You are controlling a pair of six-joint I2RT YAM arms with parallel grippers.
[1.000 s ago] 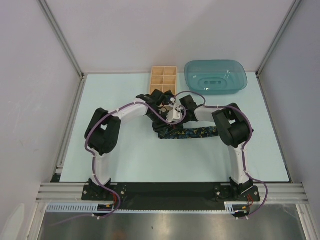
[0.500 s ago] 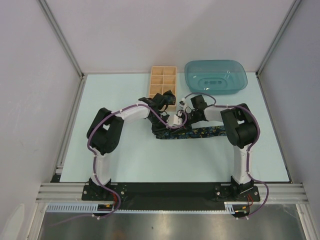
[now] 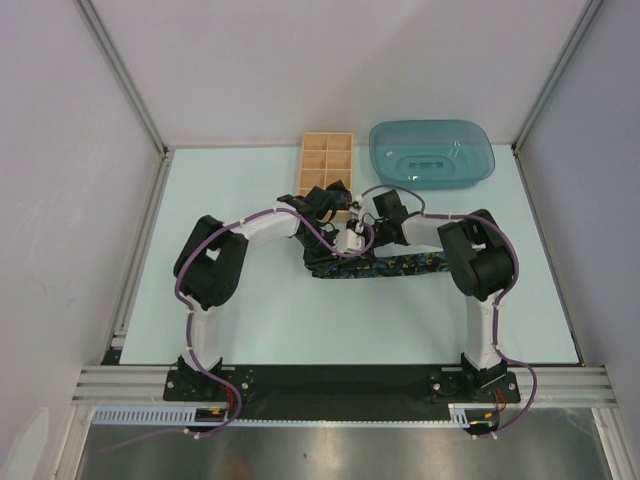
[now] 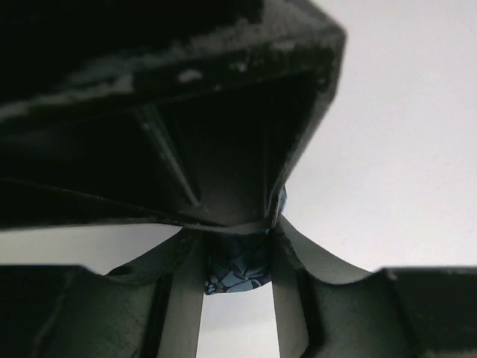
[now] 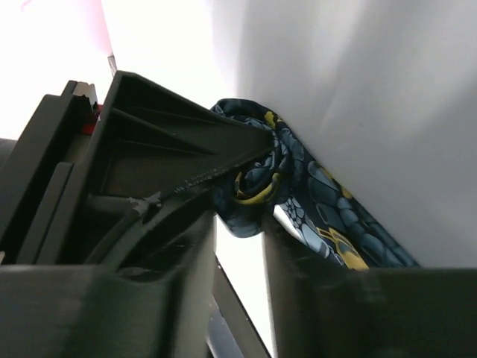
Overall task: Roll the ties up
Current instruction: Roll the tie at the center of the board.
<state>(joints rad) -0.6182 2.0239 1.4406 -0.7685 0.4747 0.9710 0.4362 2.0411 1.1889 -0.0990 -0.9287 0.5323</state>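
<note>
A dark navy tie [image 3: 395,266] with a blue-yellow pattern lies as a strip across the middle of the table. Its left end is lifted and partly rolled between both grippers. My left gripper [image 3: 343,226] is partly open around that rolled end; blue patterned fabric [image 4: 237,267] shows between its fingers [image 4: 289,298]. My right gripper [image 3: 372,230] meets it from the right and is closing on the same small roll [image 5: 253,186], with the loose tie trailing down to the right [image 5: 335,224]. In the top view the roll is hidden by the wrists.
A compartmented wooden box [image 3: 326,167] stands just behind the grippers. An upturned teal plastic tray [image 3: 432,152] sits at the back right. The enclosure's walls and metal frame rails border the table on all sides.
The right arm's elbow has swung out slightly to the right. The tie's strip stays on the table.
</note>
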